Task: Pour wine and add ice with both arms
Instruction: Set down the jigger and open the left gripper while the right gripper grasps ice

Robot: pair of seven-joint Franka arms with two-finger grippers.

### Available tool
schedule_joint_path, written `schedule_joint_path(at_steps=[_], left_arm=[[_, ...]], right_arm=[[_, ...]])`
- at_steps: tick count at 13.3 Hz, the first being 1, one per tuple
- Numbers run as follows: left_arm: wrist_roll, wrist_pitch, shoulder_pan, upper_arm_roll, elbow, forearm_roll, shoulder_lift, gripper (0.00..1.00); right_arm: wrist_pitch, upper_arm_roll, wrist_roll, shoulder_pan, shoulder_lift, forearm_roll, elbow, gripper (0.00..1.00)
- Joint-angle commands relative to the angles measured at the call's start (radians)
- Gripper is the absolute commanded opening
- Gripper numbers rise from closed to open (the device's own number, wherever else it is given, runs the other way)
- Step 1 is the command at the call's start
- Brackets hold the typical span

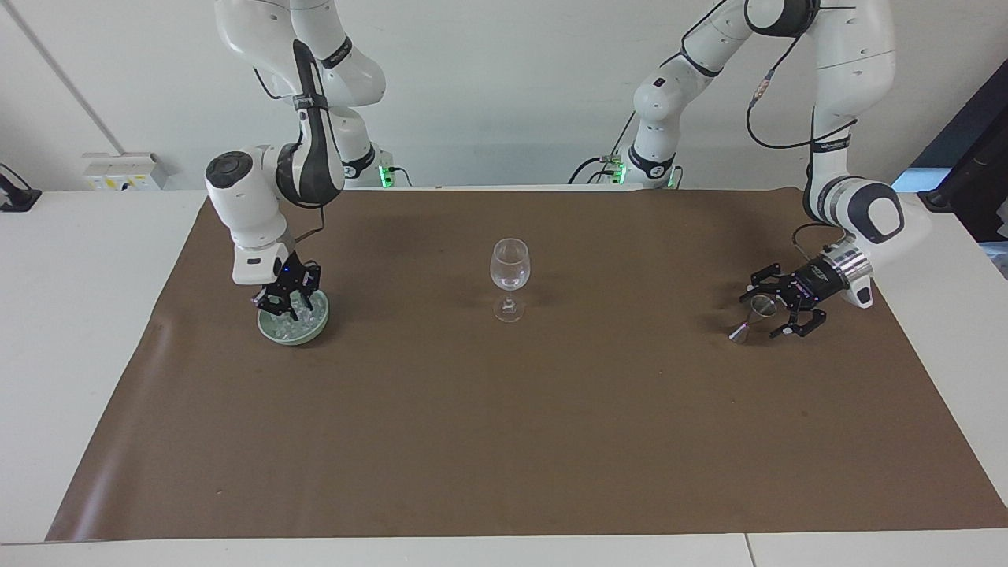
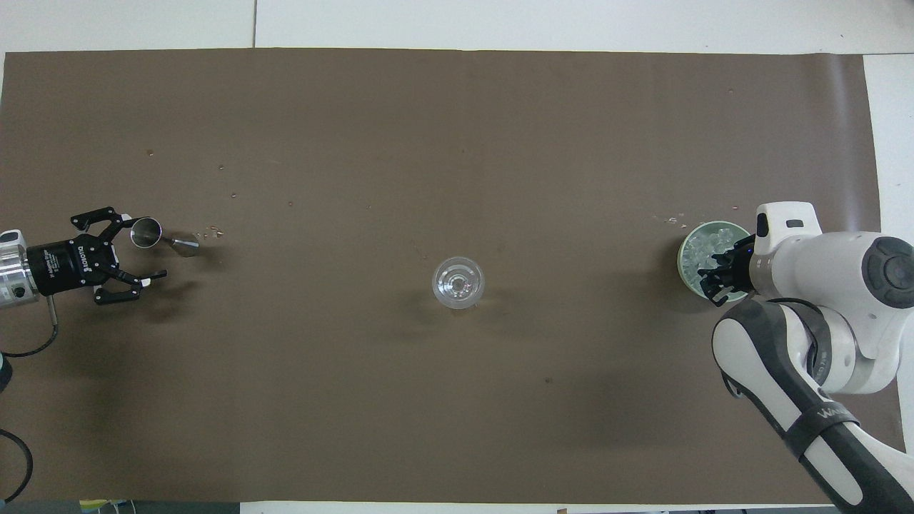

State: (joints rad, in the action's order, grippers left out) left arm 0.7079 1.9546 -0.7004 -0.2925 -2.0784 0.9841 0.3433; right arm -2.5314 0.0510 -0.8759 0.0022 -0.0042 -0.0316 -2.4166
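Brown-covered surface | left hand spread beside jigger | right hand pinched in ice bowl | lift straight, carry 1 cube over glass.

A robotics lab is showing here: two white robot arms are standing at a white bench, brown paper is covering it, and cables are trailing along a bare wall.
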Motion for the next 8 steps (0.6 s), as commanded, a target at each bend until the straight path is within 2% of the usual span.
schedule_joint_path(at_steps=[1, 3, 5, 8], left_arm=[[0.002, 0.020, -0.007, 0.006, 0.047, -0.152, -0.013, 1.00], [0.005, 0.018, -0.001, 0.006, 0.098, -0.305, -0.024, 1.00], [0.005, 0.020, 0.012, 0.006, 0.158, -0.431, -0.046, 1.00], [0.005, 0.007, 0.073, 0.004, 0.256, -0.628, -0.081, 1.00]], right_arm=[[-0.013, -0.003, -0.028, -0.001, -0.025, -0.016, -0.021, 0.06], [-0.007, -0.003, -0.028, -0.001, -0.025, -0.016, -0.019, 0.01], [0.023, -0.003, -0.031, -0.002, -0.023, -0.016, 0.002, 0.00], [0.211, -0.003, -0.017, -0.001, -0.026, -0.016, 0.137, 0.00]])
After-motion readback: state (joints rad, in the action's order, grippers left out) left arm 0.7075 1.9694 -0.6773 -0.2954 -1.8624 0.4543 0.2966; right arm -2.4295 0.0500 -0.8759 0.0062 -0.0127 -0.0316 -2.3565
